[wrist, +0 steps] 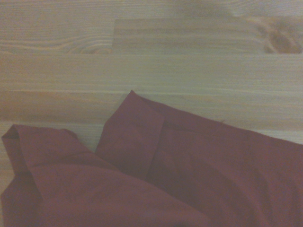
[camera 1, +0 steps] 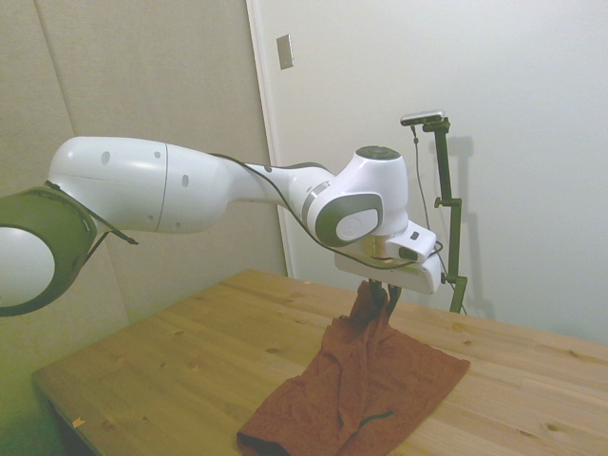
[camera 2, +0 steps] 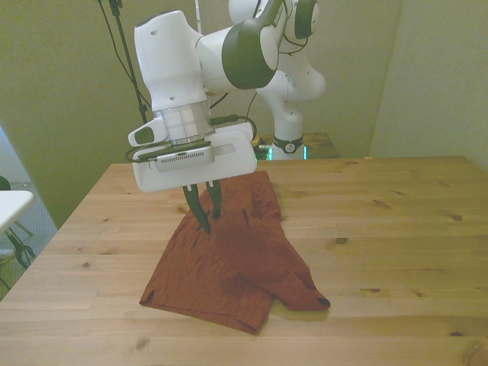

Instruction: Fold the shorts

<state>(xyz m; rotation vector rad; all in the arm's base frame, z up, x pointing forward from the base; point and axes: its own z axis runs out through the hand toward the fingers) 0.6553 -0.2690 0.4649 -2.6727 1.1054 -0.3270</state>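
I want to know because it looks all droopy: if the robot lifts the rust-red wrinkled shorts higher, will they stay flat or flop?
The rust-red wrinkled fabric shorts will probably flop: where the gripper pinches them they peak like a tent, and the rest sags onto the wooden table. They probably won't roll or tip.

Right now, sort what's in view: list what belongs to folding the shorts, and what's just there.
Part of the job:
- rust-red shorts, one part lifted off the table
- claw, pinching the raised fabric

Just there:
- wooden table
- wall plate on the wall in the side view
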